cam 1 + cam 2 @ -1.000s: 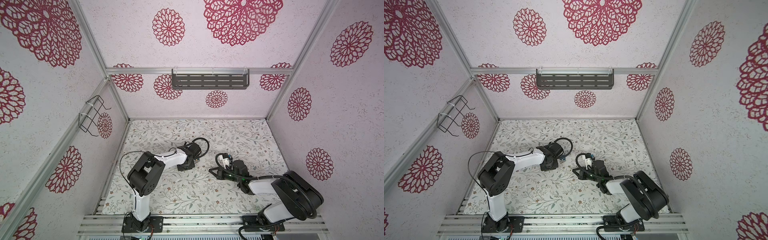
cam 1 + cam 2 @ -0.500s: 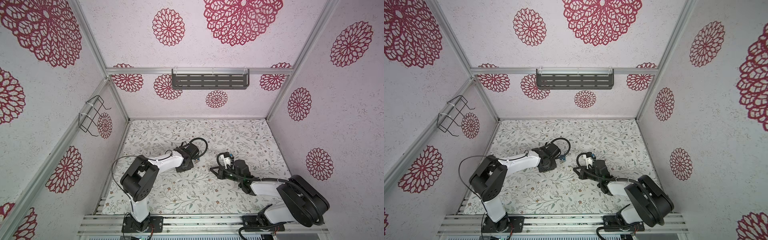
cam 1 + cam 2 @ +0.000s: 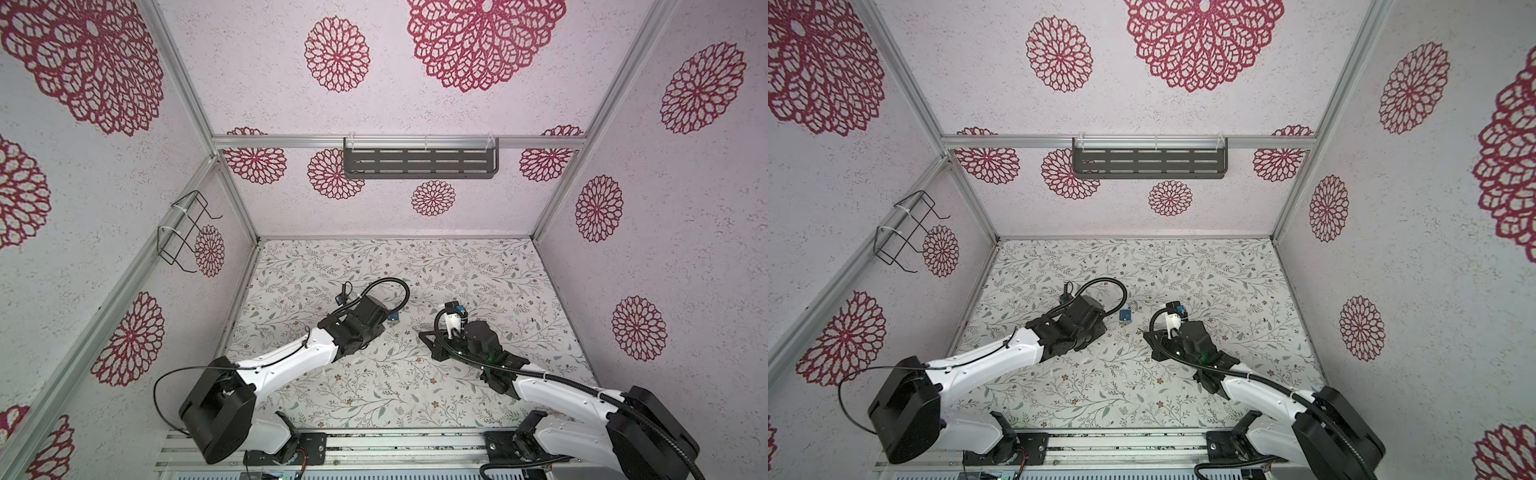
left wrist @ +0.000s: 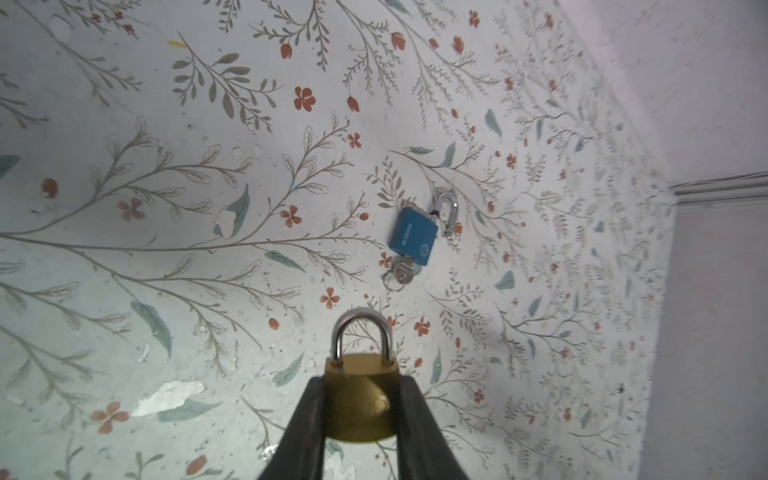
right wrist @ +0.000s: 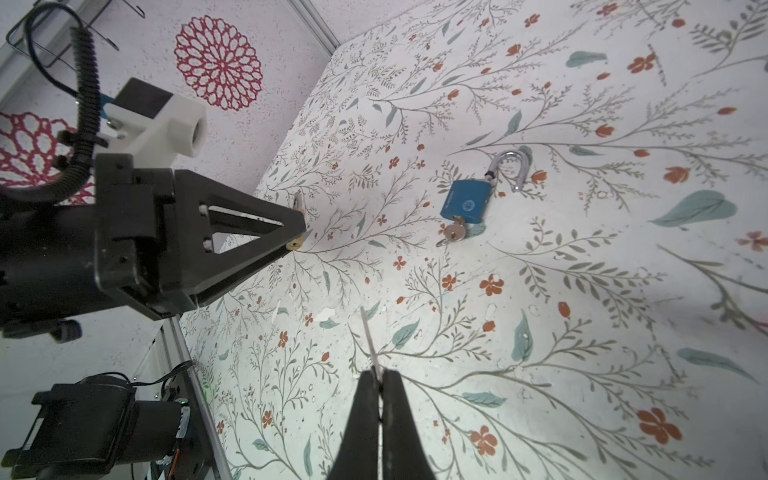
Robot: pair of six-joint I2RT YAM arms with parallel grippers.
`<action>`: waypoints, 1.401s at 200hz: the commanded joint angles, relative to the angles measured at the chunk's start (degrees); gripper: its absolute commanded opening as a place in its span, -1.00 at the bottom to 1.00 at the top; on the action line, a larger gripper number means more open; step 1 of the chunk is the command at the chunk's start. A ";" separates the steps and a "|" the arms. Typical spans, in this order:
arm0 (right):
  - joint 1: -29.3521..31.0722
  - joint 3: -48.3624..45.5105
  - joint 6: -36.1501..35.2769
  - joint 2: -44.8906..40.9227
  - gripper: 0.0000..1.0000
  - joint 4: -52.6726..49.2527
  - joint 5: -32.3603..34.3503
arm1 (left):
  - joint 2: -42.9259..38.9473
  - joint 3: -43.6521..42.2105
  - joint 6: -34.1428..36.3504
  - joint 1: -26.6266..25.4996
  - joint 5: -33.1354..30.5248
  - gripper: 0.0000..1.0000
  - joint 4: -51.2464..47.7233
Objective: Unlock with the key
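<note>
Brass padlock: is clamped by its body in the left gripper, shackle closed. Key: is pinched edge-on in the right gripper. Blue padlock: is laid on the bench, shackle swung open, second key inserted.

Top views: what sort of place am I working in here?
Probably a purpose-built robot test booth rather than a real room: aluminium frame posts, wallpapered panel walls, and a front mounting rail carrying the arm bases.

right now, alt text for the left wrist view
The left gripper clamps a brass padlock, shackle closed. Beyond it on the floral table lies a blue padlock, shackle open, with a key in its base.
</note>
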 commanded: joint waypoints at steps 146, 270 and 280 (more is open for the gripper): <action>24.55 10.98 -2.08 6.22 -1.00 8.30 32.21 | -21.42 -10.86 -16.60 -10.65 -10.61 -0.98 17.98; 24.72 13.74 -3.68 9.05 -1.00 10.92 31.93 | -24.91 -14.88 -16.61 -10.97 -10.59 -1.00 22.47; 24.72 14.08 -3.76 9.01 -1.00 10.71 31.86 | -24.86 -14.88 -16.60 -11.01 -10.47 -1.00 22.67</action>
